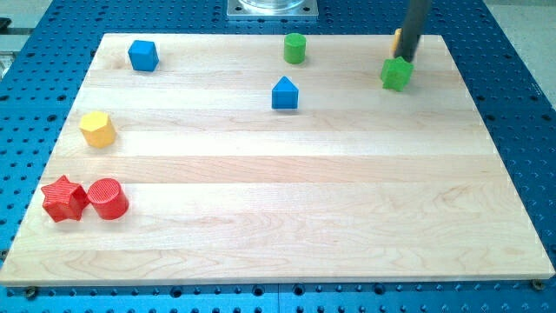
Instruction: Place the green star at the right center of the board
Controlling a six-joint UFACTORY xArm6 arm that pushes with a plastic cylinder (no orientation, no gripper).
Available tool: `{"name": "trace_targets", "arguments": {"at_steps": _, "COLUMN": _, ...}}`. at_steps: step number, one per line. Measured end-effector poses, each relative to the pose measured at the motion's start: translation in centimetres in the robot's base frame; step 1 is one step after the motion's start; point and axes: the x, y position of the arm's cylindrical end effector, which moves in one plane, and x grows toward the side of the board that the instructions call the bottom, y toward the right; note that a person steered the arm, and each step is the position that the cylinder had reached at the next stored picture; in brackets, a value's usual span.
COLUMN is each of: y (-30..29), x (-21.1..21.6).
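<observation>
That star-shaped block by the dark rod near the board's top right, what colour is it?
Green. The green star shows plainly in the camera view, just below my tip.

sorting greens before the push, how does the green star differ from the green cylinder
The green star has a notched, pointed outline; the green cylinder is round with a flat top. The green star sits near the view's right edge of the board, right below my tip; the green cylinder stands alone at top centre. Both are the same green and similar in size.
</observation>
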Motion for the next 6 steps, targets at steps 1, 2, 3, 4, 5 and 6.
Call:
{"name": "trace_targets", "arguments": {"at_steps": 1, "y": 2.1, "x": 0.1}}
{"name": "trace_targets", "arguments": {"at_steps": 2, "y": -1.2, "x": 5.2}}
{"name": "trace_targets", "arguments": {"at_steps": 3, "y": -3.1, "x": 9.8}}
{"name": "trace_targets", "arguments": {"at_steps": 4, "y": -3.1, "x": 7.5}}
{"name": "trace_targets", "arguments": {"at_steps": 5, "y": -3.7, "x": 4.9}}
{"name": "trace_targets", "arguments": {"at_steps": 6, "y": -5.1, "x": 4.1}}
